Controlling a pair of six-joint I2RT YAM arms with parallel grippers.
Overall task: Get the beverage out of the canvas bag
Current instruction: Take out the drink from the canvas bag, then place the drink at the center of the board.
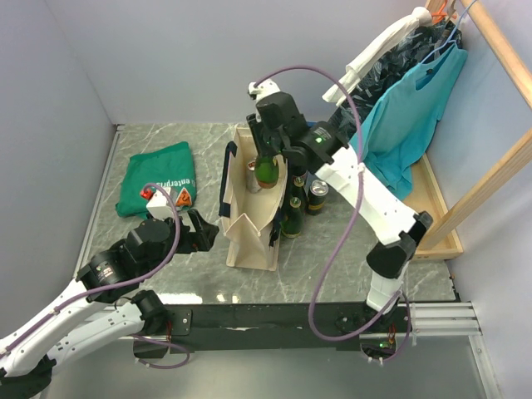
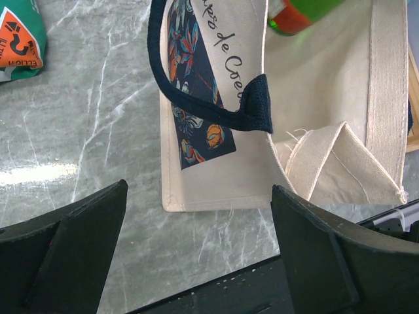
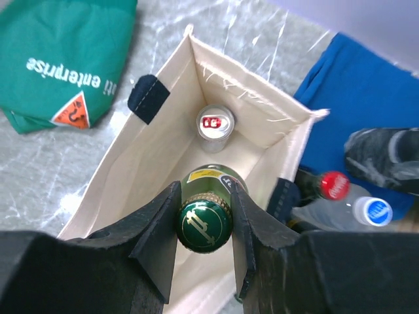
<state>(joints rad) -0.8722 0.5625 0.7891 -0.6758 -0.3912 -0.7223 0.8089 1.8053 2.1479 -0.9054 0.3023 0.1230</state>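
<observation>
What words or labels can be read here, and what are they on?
"enterprise": white print on the green T-shirt.
"de Coeu", cut off: script on the canvas bag.
Orange triangle tag on the shirt: too blurred.
Cap of the green bottle and can top: marks only, unreadable.

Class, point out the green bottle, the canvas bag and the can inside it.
green bottle point(image 3: 204, 222), right wrist view, cap
canvas bag point(image 2: 209, 188), left wrist view, printed face
can point(image 3: 215, 124), right wrist view, lid
</observation>
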